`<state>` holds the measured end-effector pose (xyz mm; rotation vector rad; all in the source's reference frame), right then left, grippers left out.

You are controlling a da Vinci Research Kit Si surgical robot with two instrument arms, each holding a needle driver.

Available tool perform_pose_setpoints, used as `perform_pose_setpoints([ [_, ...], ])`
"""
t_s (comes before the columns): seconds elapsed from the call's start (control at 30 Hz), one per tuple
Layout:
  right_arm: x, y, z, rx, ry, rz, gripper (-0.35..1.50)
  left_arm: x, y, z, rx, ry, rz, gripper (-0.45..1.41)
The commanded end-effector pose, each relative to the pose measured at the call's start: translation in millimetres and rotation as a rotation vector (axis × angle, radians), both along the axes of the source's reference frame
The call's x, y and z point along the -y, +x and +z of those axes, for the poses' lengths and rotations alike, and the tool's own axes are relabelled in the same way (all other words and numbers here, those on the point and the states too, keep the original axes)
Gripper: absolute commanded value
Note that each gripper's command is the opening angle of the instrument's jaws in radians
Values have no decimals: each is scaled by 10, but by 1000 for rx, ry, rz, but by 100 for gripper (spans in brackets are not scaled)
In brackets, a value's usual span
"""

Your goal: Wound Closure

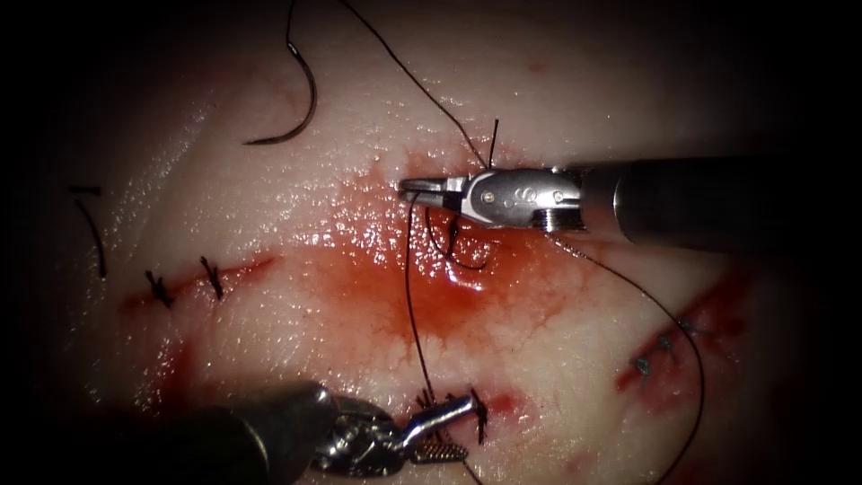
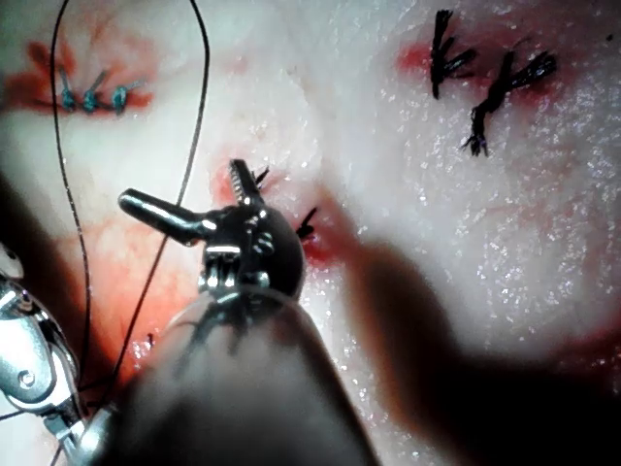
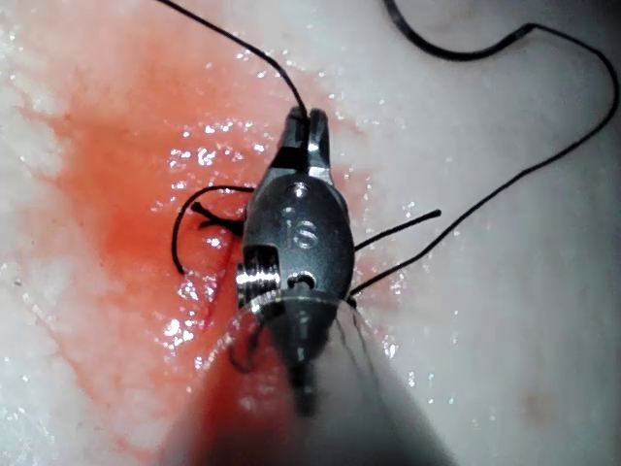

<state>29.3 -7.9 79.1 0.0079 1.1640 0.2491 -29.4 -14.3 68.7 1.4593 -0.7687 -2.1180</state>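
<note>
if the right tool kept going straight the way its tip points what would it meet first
The right tool, jaws shut on the thread, points toward the endoscope view's left; probably just bare wet tissue past the red fluid, though depth is unclear.

Needle (image 1: 301, 99): dark, curved, laid free on the tissue (image 1: 557, 90) at upper left, held by neither tool.
Thread (image 1: 411, 296): black, strung from the right tool's closed tips down to the lower stitch; a long loop is trailed to the right.
Tissue: pale, wet, stained with red fluid (image 1: 377, 287).
</note>
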Motion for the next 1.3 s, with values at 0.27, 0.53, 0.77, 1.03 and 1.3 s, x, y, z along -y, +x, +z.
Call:
perform_pose_setpoints([
  [0.27,-1,6,9,5,0,-2,-35,3,-11,4,13,-10,5,81],
  [0.53,-1,8,9,6,0,0,-35,9,-18,1,29,-19,2,79],
  [0.77,0,8,9,6,5,2,-35,11,-18,-8,62,-27,-3,-45],
  [1.03,2,-3,5,1,13,-3,-35,12,19,-14,60,-24,-15,-45],
  [1.3,23,-46,-19,6,13,-8,-35,-2,85,-3,-44,-42,-95,-45],
])
